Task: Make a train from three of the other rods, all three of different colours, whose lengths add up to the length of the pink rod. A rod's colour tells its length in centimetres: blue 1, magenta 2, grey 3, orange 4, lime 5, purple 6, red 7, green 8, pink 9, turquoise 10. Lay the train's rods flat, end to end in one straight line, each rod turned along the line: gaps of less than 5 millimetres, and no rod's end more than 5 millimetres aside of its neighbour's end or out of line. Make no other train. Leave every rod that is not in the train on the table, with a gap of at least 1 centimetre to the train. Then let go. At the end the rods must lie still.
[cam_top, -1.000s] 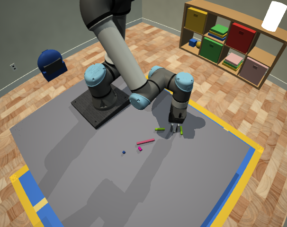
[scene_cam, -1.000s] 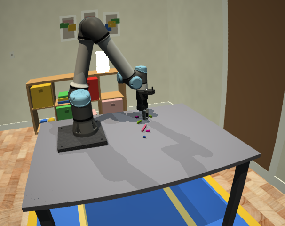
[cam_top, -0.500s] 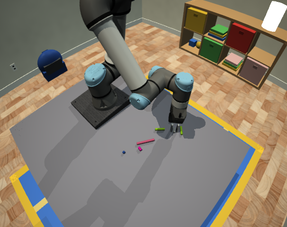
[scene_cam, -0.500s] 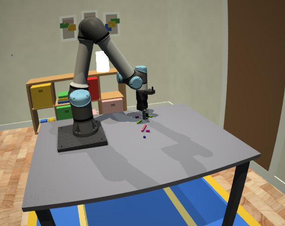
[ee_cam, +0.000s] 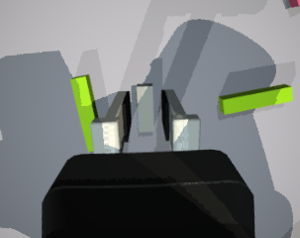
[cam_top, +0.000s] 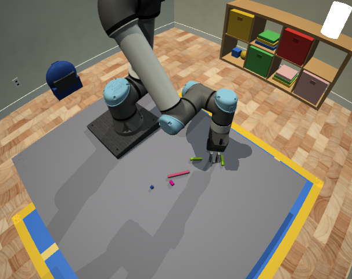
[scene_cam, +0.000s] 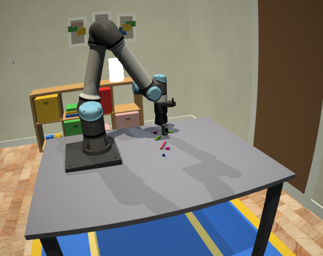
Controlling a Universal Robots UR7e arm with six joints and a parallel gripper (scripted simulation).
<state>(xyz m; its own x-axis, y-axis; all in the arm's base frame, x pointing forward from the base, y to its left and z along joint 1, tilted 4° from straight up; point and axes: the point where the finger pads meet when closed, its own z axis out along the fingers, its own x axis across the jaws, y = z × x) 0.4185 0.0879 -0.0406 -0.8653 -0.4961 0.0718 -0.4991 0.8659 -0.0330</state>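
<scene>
My gripper (cam_top: 214, 158) stands low over the table, fingers pointing down and open, with a short grey rod (ee_cam: 145, 109) lying between them. The wrist view shows a narrow gap on each side of the rod. One lime rod (ee_cam: 85, 109) lies close beside one finger, and a second lime rod (ee_cam: 256, 99) lies on the other side; both also show in the top view (cam_top: 222, 159) (cam_top: 196, 158). The pink rod (cam_top: 178, 174) lies nearer the table's middle, with a magenta rod (cam_top: 171, 182) and a small blue rod (cam_top: 151, 186) just past it.
A second magenta rod (scene_cam: 155, 132) lies behind the gripper, towards the arm's base (scene_cam: 93, 157). The table's far edge is close behind the gripper. A shelf (cam_top: 284, 50) with coloured boxes stands off the table.
</scene>
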